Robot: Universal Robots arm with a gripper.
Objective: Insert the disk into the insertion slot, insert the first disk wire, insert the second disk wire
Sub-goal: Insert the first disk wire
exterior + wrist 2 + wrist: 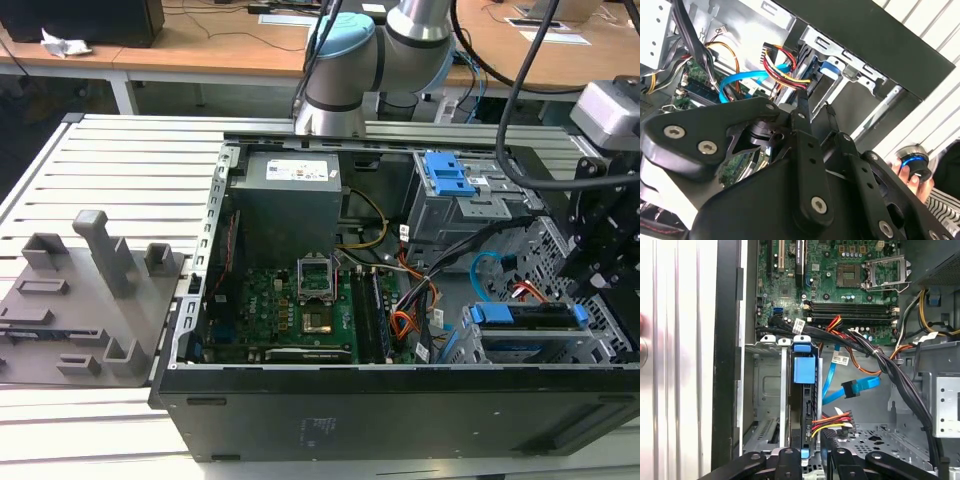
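The disk [804, 371], silver-grey in a bright blue caddy [525, 318], sits on edge in the insertion slot [765, 390] at the case's front corner on the exterior view's right. My gripper [807, 441] hangs over the disk's rear end [588, 295]. It looks part open beside the connector of the first disk wire [785, 67], a red-orange-yellow strand [832, 422] that meets the disk's end. The second disk wire [850, 388], flat and light blue, loops beside the disk [740, 80] with its connector hanging free.
The grey drive cage with blue latches [448, 180] stands behind the slot. Thick black cables [890, 370] cross between the motherboard [290, 305] and the bay. A person's hand [905, 175] holds a round device outside the case. Grey fixtures [80, 290] lie on the slatted table.
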